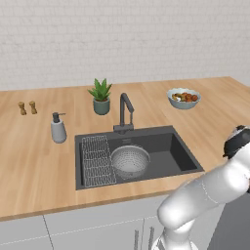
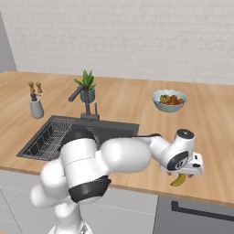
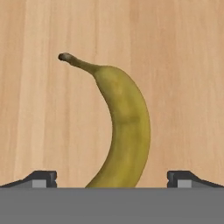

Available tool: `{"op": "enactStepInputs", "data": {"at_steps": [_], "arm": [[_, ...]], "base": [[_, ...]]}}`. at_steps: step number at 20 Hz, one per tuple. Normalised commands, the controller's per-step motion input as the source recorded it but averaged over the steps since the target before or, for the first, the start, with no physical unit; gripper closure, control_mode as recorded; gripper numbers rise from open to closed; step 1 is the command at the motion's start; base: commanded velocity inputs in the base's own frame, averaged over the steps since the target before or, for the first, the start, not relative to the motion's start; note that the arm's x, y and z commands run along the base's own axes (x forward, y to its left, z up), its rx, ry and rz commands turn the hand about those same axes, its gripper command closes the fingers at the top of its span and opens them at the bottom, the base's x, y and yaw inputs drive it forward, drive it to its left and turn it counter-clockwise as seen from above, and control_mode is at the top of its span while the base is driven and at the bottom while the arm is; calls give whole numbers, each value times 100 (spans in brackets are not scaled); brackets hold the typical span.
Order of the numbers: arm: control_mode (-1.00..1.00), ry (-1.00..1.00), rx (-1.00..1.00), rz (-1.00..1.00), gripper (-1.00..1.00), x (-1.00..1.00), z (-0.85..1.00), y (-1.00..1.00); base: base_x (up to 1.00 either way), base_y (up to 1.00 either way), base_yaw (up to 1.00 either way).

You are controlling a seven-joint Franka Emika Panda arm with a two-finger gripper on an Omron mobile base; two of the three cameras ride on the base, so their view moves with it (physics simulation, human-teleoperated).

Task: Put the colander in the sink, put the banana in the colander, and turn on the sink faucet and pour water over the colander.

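White arm links crowd the foreground of the left base view, and past them we see the colander (image 1: 130, 160) already sitting in the sink (image 1: 180, 154), beside the wire rack (image 1: 97, 160), with the faucet (image 1: 125, 113) behind it; the soap dispenser (image 1: 58, 128), a potted plant (image 1: 101, 96) and the fruit bowl (image 1: 183, 97) stand on the bench (image 1: 34, 161). From the right base view we find the tool (image 2: 183, 172) low over the bench near its front edge, well to the right of the sink, with the banana (image 2: 178, 180) lying just under it. Looking along the hand view, the banana runs up the middle of the frame, stem end away from us, and the two fingertips (image 3: 41, 178) stand far apart on either side of it, so we read the tool as released wide, holding nothing and not touching the fruit. We judge the step in hand to be the pickup. Our worry is the curve: if the fingers close across the bend off-centre, the banana could swivel or squirt out, and this near the front edge it might roll off the bench. Descending too far would jam the tips into the wood.
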Motion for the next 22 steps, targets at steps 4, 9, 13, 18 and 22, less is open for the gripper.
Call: {"op": "enactStepInputs", "data": {"at_steps": [4,9,13,18,22], "arm": [[-100,0,0,4,-100,1,-34,-1],[-100,0,0,2,-100,0,-52,0],[-100,0,0,2,100,0,-62,0],[-100,0,0,1,100,0,-48,1],[-100,-23,0,0,100,-36,-49,60]], "base": [[0,0,0],[0,0,0],[0,0,0],[0,0,0],[0,0,0]]}}
